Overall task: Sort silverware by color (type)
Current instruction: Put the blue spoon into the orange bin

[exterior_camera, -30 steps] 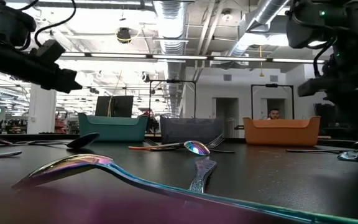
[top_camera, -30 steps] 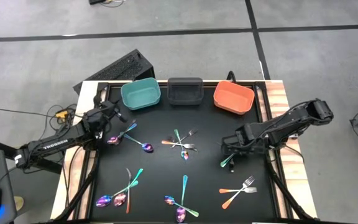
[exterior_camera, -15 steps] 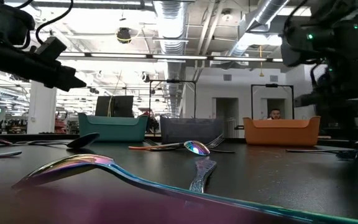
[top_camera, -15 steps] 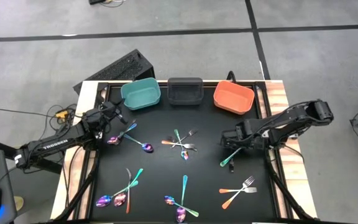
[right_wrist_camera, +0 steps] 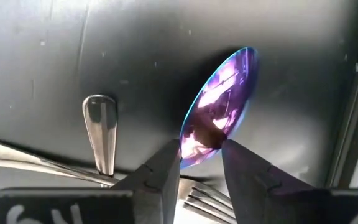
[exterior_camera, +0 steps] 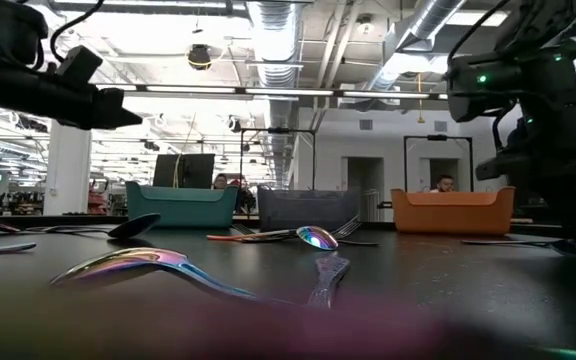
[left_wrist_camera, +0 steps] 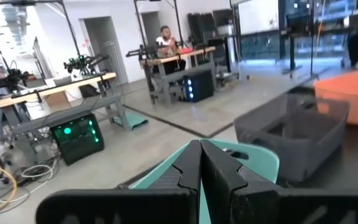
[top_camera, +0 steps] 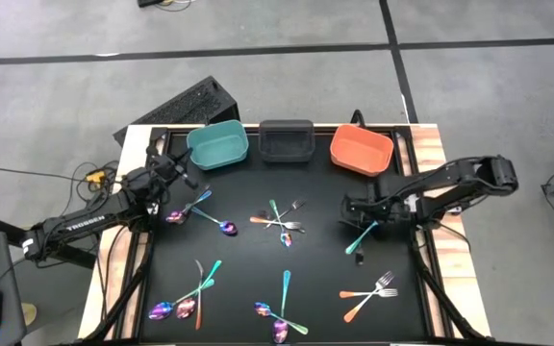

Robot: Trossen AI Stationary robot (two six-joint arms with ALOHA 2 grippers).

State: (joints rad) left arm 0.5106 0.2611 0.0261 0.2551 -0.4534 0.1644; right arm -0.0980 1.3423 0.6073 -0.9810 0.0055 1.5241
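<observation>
Right now the right gripper [top_camera: 352, 213] sits over the right part of the black table [top_camera: 248, 269], below the orange bin [top_camera: 362, 151], and its two fingers [right_wrist_camera: 160, 168] pinch the base of the bowl of an iridescent purple-teal spoon [right_wrist_camera: 219, 107] — the high view shows that spoon [top_camera: 365, 235] slanting down from the gripper. Under it in the wrist view lie a grey handle end [right_wrist_camera: 100, 134] and the tines of a fork [right_wrist_camera: 205, 198]. The left gripper [top_camera: 179, 169] hangs near the table's upper left, just beside the teal bin [top_camera: 217, 144], with its fingers [left_wrist_camera: 199, 163] pressed together on nothing. Between the teal and orange bins stands the dark grey bin [top_camera: 286, 139]. The rest of the silverware is scattered on the table: a pair of spoons by the left gripper [top_camera: 200, 213], a crossed cluster at the centre [top_camera: 280, 223], a group at the lower left [top_camera: 192, 293], pieces at the lower middle [top_camera: 282, 309] — and two orange-handled forks at the lower right [top_camera: 371, 290]
</observation>
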